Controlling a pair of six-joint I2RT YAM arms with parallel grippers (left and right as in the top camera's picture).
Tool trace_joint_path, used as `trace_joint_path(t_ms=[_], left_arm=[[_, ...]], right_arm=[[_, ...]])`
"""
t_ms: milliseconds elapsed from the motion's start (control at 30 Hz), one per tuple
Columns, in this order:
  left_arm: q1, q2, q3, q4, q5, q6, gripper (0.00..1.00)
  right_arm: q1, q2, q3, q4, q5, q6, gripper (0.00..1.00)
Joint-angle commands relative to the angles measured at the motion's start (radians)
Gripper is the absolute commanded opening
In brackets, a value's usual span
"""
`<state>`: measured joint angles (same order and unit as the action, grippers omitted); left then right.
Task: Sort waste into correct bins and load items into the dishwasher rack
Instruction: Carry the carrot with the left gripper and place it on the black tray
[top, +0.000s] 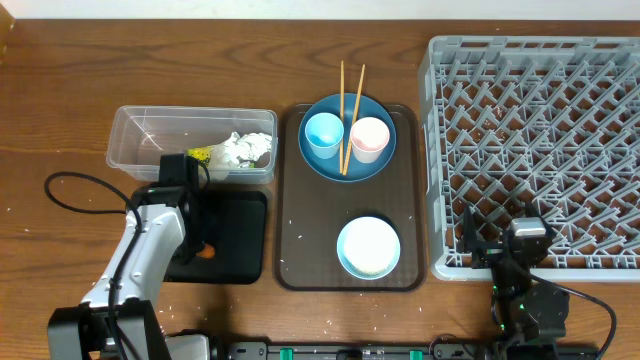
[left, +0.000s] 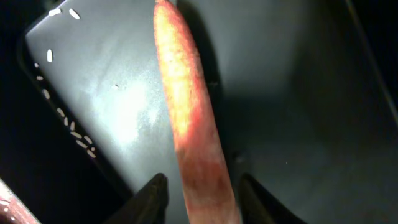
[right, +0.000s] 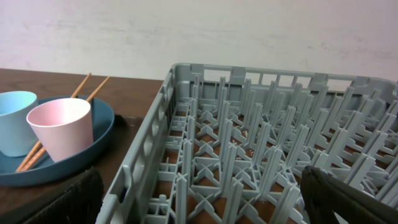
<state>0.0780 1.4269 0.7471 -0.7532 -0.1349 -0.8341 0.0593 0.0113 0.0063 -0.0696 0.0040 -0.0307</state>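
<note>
The left gripper (left: 202, 193) is hanging low over the black tray (left: 298, 93) with its jaws standing partly apart. The orange bit (left: 186, 106) is running out between them, with a thin dark gap on either side. White rice crumbs (left: 74, 134) are lying to its left. The right gripper (right: 208, 190) is gaping fully, holding nothing, with the dishwasher rack (right: 249, 137) lying directly ahead and the pink cup (right: 59, 127) sitting on the blue plate (right: 99, 134) ahead-left.

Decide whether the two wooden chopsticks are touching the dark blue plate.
Touching. In the right wrist view the chopsticks rest their near ends on the plate.
</note>
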Motion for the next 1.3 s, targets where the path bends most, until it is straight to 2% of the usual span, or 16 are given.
trace_joint_path(t_ms=[0,167,433,467,533,567,633,1000,1200,1267], left_arm=[[0.006,-0.001,-0.005,-0.005,-0.016,0.019,0.45],[0.006,-0.048,0.023,-0.047,-0.016,0.125,0.5],[0.006,-0.246,0.058,-0.13,-0.015,0.135,0.5],[0.006,-0.269,0.058,-0.132,-0.015,0.135,0.45],[0.006,-0.298,0.057,-0.129,-0.016,0.137,0.26],[0.006,-0.303,0.057,-0.124,-0.015,0.155,0.13],[0.006,-0.302,0.056,-0.11,-0.015,0.19,0.06],[0.005,-0.149,-0.007,-0.014,0.008,0.234,0.06],[0.004,-0.054,-0.007,0.057,0.147,0.407,0.06],[0.004,-0.037,-0.007,0.059,0.153,0.423,0.06]], right_arm=[[-0.006,-0.004,-0.001,-0.003,0.007,-0.001,0.99],[-0.006,-0.004,-0.001,-0.003,0.007,-0.001,0.99],[-0.006,-0.004,-0.001,-0.003,0.007,-0.001,0.99],[-0.006,-0.004,-0.001,-0.003,0.007,-0.001,0.99],[-0.006,-0.004,-0.001,-0.003,0.007,-0.001,0.99],[-0.006,-0.004,-0.001,-0.003,0.007,-0.001,0.99],[-0.006,-0.004,-0.001,-0.003,0.007,-0.001,0.99],[-0.006,-0.004,-0.001,-0.003,0.007,-0.001,0.99],[-0.006,-0.004,-0.001,-0.003,0.007,-0.001,0.99],[-0.006,-0.004,-0.001,-0.003,0.007,-0.001,0.99]])
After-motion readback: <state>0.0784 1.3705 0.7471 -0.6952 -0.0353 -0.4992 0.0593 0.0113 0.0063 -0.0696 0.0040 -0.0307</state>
